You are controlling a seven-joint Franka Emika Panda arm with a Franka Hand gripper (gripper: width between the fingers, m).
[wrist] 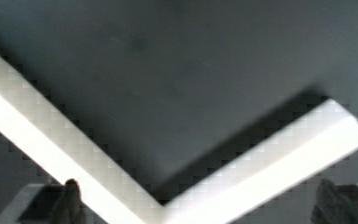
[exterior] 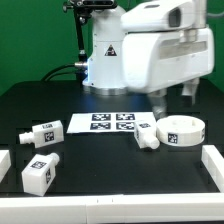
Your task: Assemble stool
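Observation:
The stool lies in loose white tagged parts in the exterior view. The round seat ring (exterior: 182, 130) sits on the black table at the right. One blocky leg (exterior: 148, 136) lies just left of it, and two more legs (exterior: 42, 134) (exterior: 38, 176) lie at the left. My gripper (exterior: 175, 97) hangs above and behind the seat ring, apart from every part. In the wrist view the gripper (wrist: 199, 205) is open and empty. Its dark fingertips (wrist: 55, 200) stand wide apart over a white rail corner (wrist: 158, 190). No stool part shows in the wrist view.
The marker board (exterior: 113, 122) lies flat at the table's middle back. White rails border the table at the right (exterior: 214, 165), front (exterior: 100, 211) and left (exterior: 4, 160). The arm's white base (exterior: 105, 60) stands behind the marker board.

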